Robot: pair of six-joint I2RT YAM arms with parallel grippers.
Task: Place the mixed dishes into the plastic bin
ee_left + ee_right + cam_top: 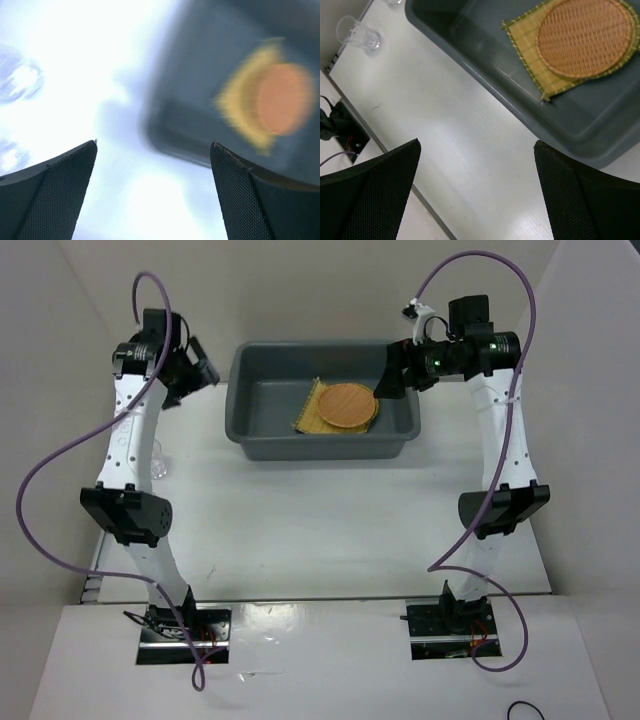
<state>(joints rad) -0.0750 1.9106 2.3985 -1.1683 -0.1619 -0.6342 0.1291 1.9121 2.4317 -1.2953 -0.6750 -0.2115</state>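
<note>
Left fingers (60, 195) and right fingers (375, 195) are spread wide, holding nothing.
Orange-brown plate (585, 37) lies on yellow tray (522, 35) inside the plastic bin (480, 55); a clear cup (357, 34) stands on the bench (445, 140), likely light, thin and slippery, so pinch its rim softly.

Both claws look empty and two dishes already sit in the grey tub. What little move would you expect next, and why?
Probably the left gripper should swing down toward the clear cup standing on the table left of the bin. Its jaws are open and empty, that arm looks nearest, and only the tray and orange-brown plate lie in the bin.
</note>
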